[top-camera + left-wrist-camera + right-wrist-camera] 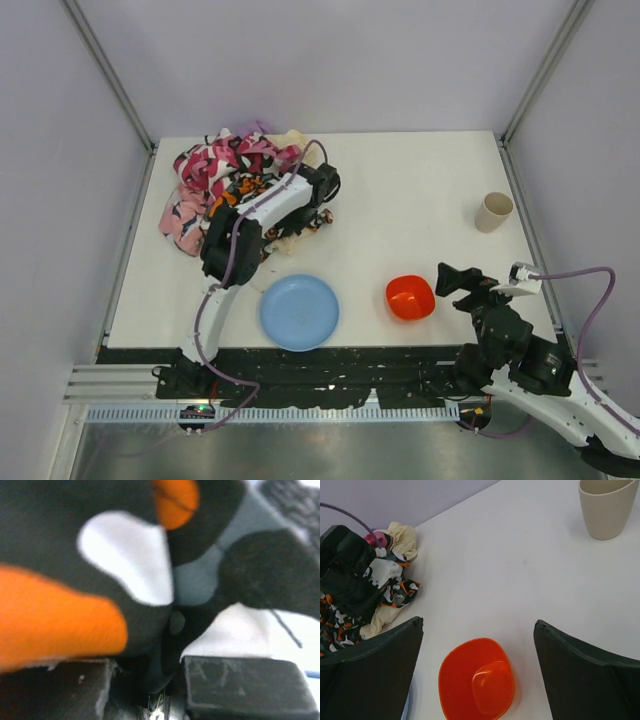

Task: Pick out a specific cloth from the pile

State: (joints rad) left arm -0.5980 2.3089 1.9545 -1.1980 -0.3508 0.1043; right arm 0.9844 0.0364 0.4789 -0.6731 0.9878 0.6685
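White tabletop (400, 180), grey-lilac enclosure walls. Pile (215, 185) sits at the far-left corner: pink patterned cloth on top and to the left, orange-black-white cloth (245, 190) on the right side, cream cloth (293, 140) at the far-right edge of the heap.

Lilac cloth (260, 128): only a small purple sliver shows at the pile's far edge, the rest is hidden.

Left gripper (318, 203) is pushed into the right side of the pile. The wrist view is blurred and filled with orange-black-white fabric pressed against the fingers (245, 687); can't tell if they're clamped on it or apart.

Right gripper (479, 625) has its fingers spread wide, holds nothing, and hovers near the near-right corner, just to the right of the orange bowl (476, 685).

Blue plate (299, 312) is at the near edge, mid-table. Beige cup (493, 211) stands upright by the right edge.
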